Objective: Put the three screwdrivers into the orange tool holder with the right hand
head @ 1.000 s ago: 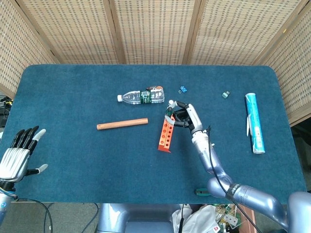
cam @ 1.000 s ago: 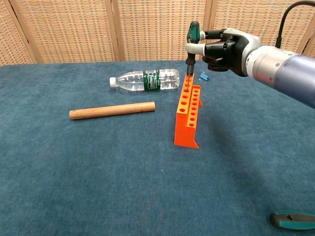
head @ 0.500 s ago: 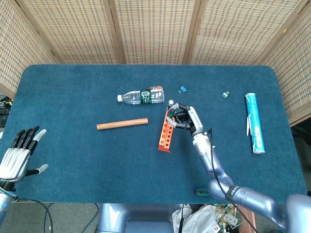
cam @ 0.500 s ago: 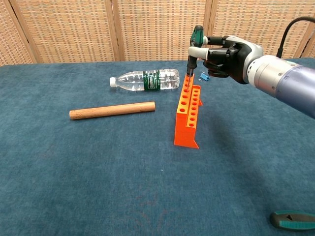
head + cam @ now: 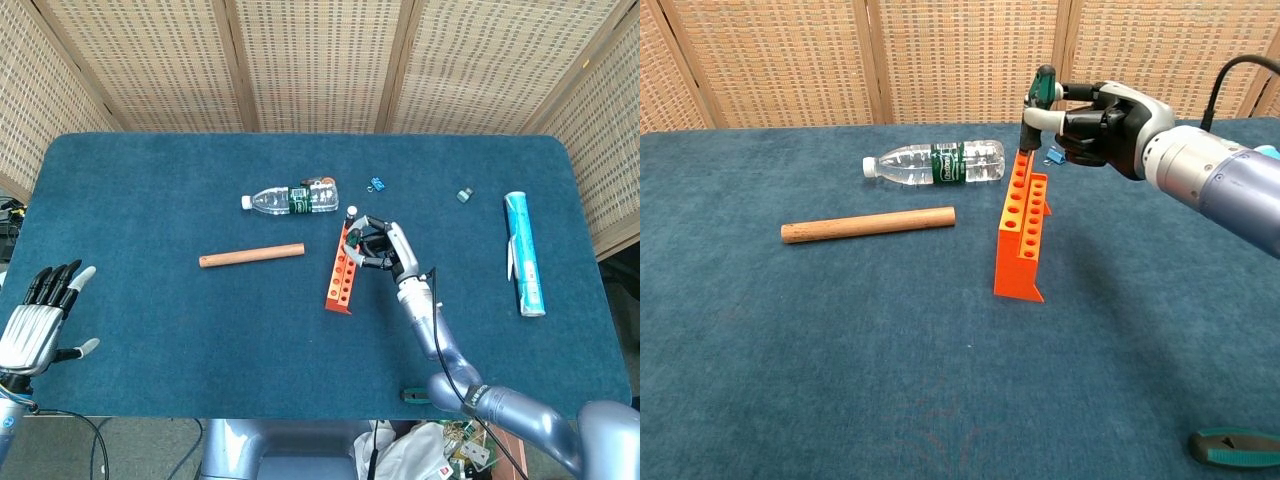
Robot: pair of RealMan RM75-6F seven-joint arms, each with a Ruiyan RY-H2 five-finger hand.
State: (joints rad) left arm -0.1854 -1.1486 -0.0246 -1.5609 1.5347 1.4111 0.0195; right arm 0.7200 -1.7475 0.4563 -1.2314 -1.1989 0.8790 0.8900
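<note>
On the blue table, a bottle and dowel lie left of the orange tool holder. Your right hand fingers pinch a screwdriver over its far end. Only the head view shows your left hand, fingers spread, lower left.

Woven screens are enclosing a blue felt table, and loose cables are trailing beneath; this is probably serving as a robot test lab.

Screwdriver's lower part visible below right robot hand fingers; second screwdriver (green handle) cut off by frame's right edge.
</note>
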